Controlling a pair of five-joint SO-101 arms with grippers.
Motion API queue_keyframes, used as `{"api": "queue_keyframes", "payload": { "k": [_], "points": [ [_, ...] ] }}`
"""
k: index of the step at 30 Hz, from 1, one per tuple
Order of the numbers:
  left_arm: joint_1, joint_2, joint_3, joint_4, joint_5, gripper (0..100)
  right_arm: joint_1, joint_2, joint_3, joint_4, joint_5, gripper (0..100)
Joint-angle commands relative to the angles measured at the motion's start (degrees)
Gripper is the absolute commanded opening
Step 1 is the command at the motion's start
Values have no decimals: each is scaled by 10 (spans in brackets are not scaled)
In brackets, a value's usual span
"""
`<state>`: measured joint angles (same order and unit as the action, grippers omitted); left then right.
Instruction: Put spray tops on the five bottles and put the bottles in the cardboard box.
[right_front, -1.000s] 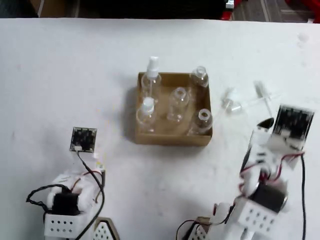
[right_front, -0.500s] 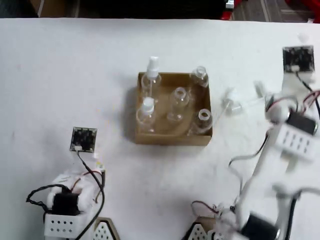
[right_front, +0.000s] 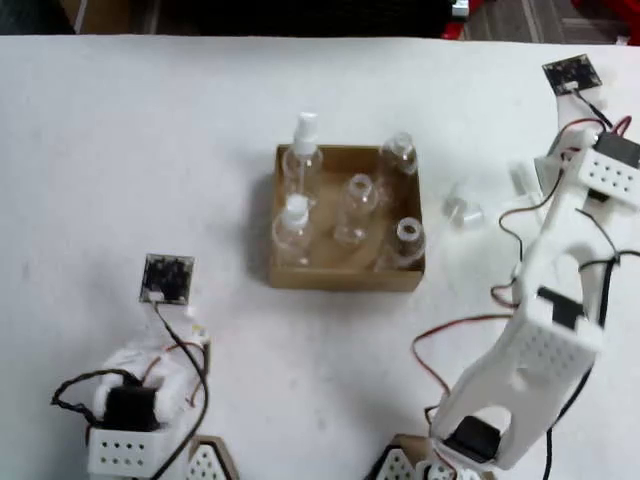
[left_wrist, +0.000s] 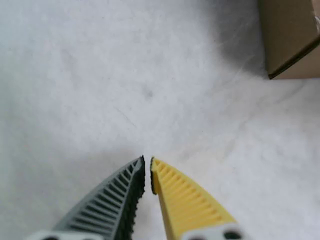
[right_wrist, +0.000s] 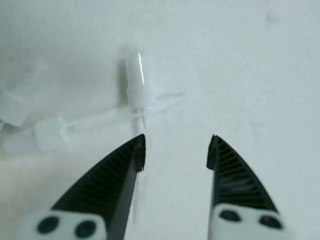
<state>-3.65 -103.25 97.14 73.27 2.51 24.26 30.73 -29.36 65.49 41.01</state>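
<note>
Well apart from both pairs of fingers, the cardboard box (right_front: 345, 277) stands on the white table (right_front: 130, 130) with five bottles upright inside. Two of them already carry a white spray top (right_front: 303, 150) (right_front: 294, 225). The other three have open necks (right_front: 399, 155) (right_front: 356, 203) (right_front: 407, 240). The bottles are round and of clear plastic, and the box is brown, nearly square, with low walls.

The right fingers (right_wrist: 117, 175) are black and ribbed. They are spread, with bare table between them. Just beyond the tip of one finger lies a loose spray top (right_wrist: 134, 75), white, with a thin clear tube. A second loose top (right_wrist: 50, 132) lies beside it, further to the side, and the two tubes cross. A third top (right_wrist: 10, 107) lies near that one.

The left fingers (left_wrist: 182, 200), one grey and one yellow, both ribbed, are pressed together above the table, whose surface looks a little rough. One corner of the box (left_wrist: 290, 40) is ahead of them and to the side.
</note>
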Motion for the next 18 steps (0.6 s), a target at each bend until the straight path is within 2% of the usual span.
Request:
{"api": "queue_keyframes", "payload": {
  "k": [1, 9, 18],
  "points": [
    [7, 0, -1, -2, -6, 24, -23, 120, -170, 19, 40, 176],
    [7, 0, -1, -2, -6, 24, -58, 279, -383, 63, 53, 177],
    [7, 0, -1, -2, -6, 24, -73, 398, -507, 60, 53, 176]
  ]
}}
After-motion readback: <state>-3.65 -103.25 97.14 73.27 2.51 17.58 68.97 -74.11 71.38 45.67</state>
